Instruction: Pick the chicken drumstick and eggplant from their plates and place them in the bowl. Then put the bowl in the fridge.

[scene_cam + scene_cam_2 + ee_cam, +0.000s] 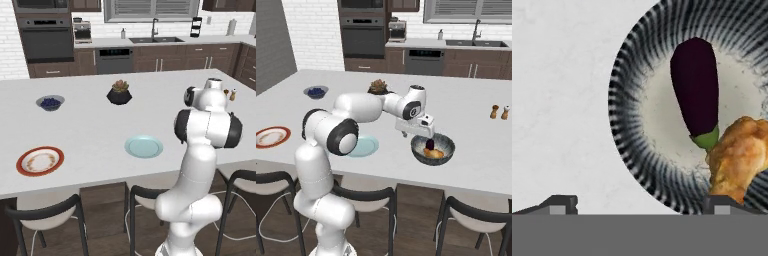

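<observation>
Near the counter's (pixel 466 95) front edge, the bowl (pixel 432 149) holds the eggplant (pixel 430 144) and chicken drumstick (pixel 434 153); the pincer (pixel 415 134), jaws apart, hangs at its left rim.

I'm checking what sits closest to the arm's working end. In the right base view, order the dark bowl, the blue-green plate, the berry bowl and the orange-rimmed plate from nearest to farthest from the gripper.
From the gripper, open above the counter:
1. Dark bowl, just beside and below it.
2. Blue-green plate, toward the arm's base.
3. Berry bowl, far back corner.
4. Orange-rimmed plate, at the left counter edge.
</observation>
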